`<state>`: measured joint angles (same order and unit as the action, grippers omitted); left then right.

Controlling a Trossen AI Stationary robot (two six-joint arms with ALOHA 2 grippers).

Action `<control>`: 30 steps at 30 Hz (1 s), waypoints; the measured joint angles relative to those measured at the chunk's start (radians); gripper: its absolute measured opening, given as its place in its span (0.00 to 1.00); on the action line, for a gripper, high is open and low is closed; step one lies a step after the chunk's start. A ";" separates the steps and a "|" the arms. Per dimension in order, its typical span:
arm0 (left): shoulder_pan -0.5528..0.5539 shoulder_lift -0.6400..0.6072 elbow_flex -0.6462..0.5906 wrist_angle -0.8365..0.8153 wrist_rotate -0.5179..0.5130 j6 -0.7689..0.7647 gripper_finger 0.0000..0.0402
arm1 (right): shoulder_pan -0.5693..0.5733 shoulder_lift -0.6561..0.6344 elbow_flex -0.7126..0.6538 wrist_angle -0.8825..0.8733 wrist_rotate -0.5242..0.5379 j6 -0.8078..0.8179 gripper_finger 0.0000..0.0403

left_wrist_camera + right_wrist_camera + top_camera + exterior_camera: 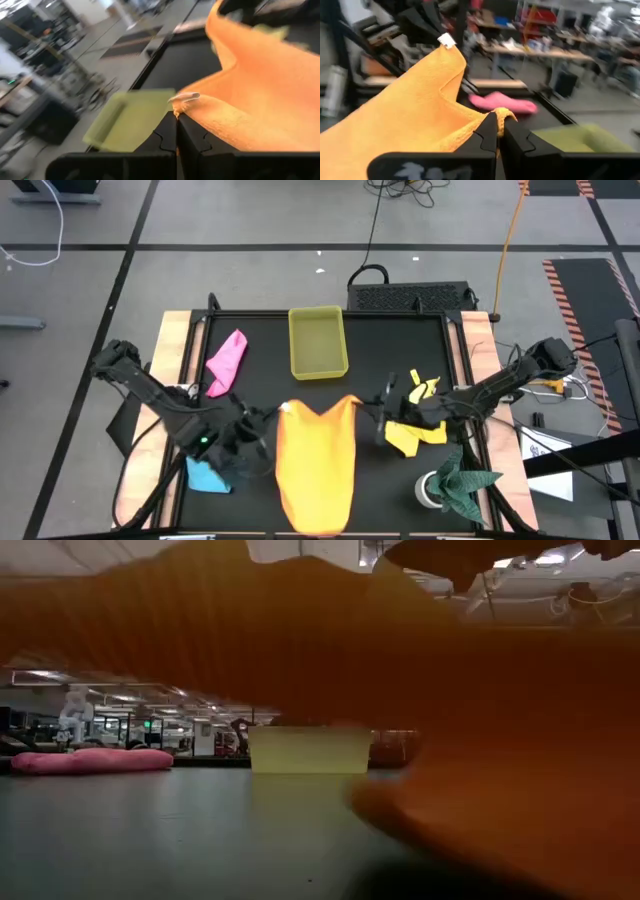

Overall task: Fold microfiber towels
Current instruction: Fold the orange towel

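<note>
The orange towel (316, 465) is stretched out above the middle of the table, held up by its far edge, and it fills most of the low view (330, 650). My left gripper (281, 415) is shut on its far left corner and my right gripper (364, 410) is shut on its far right corner. A pink towel (227, 362) lies bunched at the far left. The yellow towel (414, 436) lies crumpled under my right arm. A light blue towel (206, 475) lies under my left arm. My left gripper pinches the orange towel's corner (181, 109) between its two fingers, right beside the white tag (186, 97). The fingers come in from the table's left, slanting a little downward. The corner is lifted clear, and the cloth falls away toward the near edge. My right gripper pinches the towel's opposite corner (501, 114) between its two fingers, coming in level from the table's right. This corner is lifted clear too. The edge between the two corners sags, and the towel's near end (316, 522) hangs clear of the table.
A yellow translucent tray (318, 342) stands at the far middle of the table. A dark green plant (464, 485) sits in a white pot at the near right. Wooden rails (178, 350) border the black table top on the left and right.
</note>
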<state>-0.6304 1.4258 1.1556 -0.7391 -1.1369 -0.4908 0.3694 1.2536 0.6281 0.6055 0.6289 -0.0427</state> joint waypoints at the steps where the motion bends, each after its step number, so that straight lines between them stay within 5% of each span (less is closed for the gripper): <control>1: 0.023 0.001 -0.027 0.001 0.002 -0.001 0.01 | -0.021 0.014 0.000 -0.008 0.000 0.009 0.00; 11: 0.076 0.001 -0.165 0.009 0.016 -0.037 0.01 | -0.106 0.167 0.000 0.047 -0.020 -0.025 0.00; 23: -0.229 0.000 0.059 0.298 0.236 0.223 0.01 | 0.140 0.063 0.003 0.471 -0.684 0.058 0.00; 30: -0.376 0.000 0.097 0.626 0.139 0.457 0.01 | 0.323 0.063 0.113 0.541 -0.694 -0.002 0.00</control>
<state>-1.0060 1.4258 1.2527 -0.1130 -0.9975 -0.0337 0.6923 1.3170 0.7414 1.1468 -0.0647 -0.0450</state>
